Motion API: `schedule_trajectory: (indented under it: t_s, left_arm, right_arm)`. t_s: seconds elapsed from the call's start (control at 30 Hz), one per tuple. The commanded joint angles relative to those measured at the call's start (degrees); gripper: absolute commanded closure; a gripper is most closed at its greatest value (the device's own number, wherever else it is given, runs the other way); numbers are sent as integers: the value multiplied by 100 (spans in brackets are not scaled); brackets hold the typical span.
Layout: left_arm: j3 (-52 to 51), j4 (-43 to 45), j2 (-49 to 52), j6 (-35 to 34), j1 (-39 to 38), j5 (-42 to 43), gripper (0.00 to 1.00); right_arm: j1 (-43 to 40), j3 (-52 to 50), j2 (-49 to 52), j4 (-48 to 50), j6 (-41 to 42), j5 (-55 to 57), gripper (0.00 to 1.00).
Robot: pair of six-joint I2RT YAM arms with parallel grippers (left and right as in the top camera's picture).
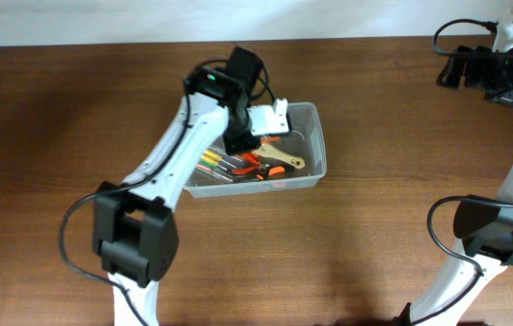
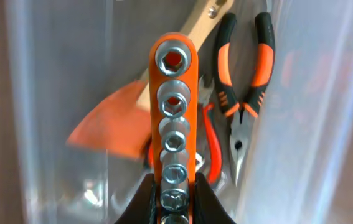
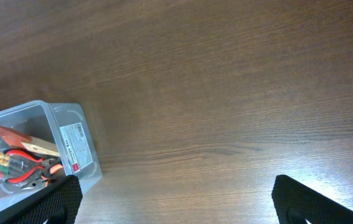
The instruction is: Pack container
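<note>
L pincer (image 2: pixel 175 190) clamps socket rail (image 2: pixel 174 93) (end cut off) over container (image 1: pixel 321 154); R pincer (image 3: pixel 176 205) agape.

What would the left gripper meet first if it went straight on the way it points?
Probably the scraper in the container: the socket rail held by the left gripper points at it. Depth unclear.
</note>
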Motion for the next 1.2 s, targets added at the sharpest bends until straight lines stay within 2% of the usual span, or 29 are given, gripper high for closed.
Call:
schedule_trajectory:
  t_s: [0.0, 0.03, 0.1, 0.13, 0.23, 0.37, 0.5, 0.7, 0.8, 0.83, 1.03, 1.17]
  left_arm:
    - [-243, 234, 332, 310, -160, 44, 98]
    - [-254, 247, 389, 308, -188, 44, 91]
    - [-256, 243, 468, 304, -247, 15, 48]
    - [-256, 247, 470, 302, -275, -66, 1]
    - [-216, 269, 439, 76, -372, -669, 1]
    - [177, 295, 295, -999, -435, -1606, 1]
    - [809, 103, -140, -2164, -317, -1659, 1]
    - [1753, -750, -1117, -3390, 179, -1663, 1]
    - [1836, -1097, -1716, -4638, 750, -1661, 1]
    - [1836, -1388, -1969, -5178, 1182, -1661, 1]
    - [1834, -2081, -2159, -5307, 2684, -1749, 1]
    - [1775, -2188, -2140, -5414, 3436, -1742, 1]
  right_arm:
    - [13, -37, 26, 4, 31, -92, 2]
    - [13, -37, 26, 4, 31, -92, 2]
    - [13, -37, 26, 4, 31, -92, 2]
    - [13, -37, 26, 4, 31, -92, 2]
    - [13, -37, 26, 4, 31, -92, 2]
    - [13, -37, 26, 4, 31, -92, 2]
    - [13, -37, 26, 4, 31, -92, 2]
    - [13, -37, 26, 4, 31, -92, 2]
    - [13, -37, 26, 4, 31, -92, 2]
    - [13, -37, 26, 4, 31, -92, 2]
    - [13, -37, 31, 4, 31, -92, 2]
    - [85, -37, 0, 4, 31, -92, 2]
